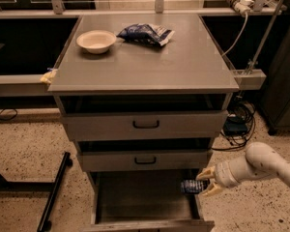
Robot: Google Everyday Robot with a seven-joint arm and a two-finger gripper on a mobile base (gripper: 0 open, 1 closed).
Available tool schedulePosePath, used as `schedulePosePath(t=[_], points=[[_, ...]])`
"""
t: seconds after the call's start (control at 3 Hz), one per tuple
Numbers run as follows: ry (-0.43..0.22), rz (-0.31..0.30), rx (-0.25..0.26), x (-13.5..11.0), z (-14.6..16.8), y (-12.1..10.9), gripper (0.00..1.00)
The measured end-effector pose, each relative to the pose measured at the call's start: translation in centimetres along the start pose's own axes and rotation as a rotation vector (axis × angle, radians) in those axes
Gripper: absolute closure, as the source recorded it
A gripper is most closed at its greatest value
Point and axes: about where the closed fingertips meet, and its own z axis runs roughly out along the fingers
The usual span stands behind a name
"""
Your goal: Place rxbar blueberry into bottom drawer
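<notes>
Three grey drawers sit under your bench [150,66], and only the lowest, the bottom drawer [135,197], is pulled out, with its plain floor showing. Your claw [203,183] comes in from the right at that drawer's right wall, its two pale fingers clamped on the rxbar blueberry [190,186]. The bar points left, over the drawer's right edge. It looks to be above the floor rather than resting on it, though you cannot be sure how high.

By my reading you are in the lowering step: the bar is grasped and sits at the drawer's mouth, not yet released. Your next move calls for easing the claw a little further left and down, so the bar clears the right wall and the front of the middle drawer [145,161] above, then parting the fingers. Leave the bowl [96,41] and the blue-and-white snack bag [145,34] on the bench alone.
</notes>
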Motion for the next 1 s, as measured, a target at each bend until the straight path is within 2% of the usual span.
schedulePosePath(t=[0.33, 0.67, 1.0], points=[[-0.055, 0.001, -0.02, 3.3, 4.8, -1.0, 1.0], [-0.065, 0.014, -0.012, 4.5, 5.9, -1.3, 1.0], [-0.053, -0.016, -0.008, 6.2, 7.7, -0.9, 1.0]])
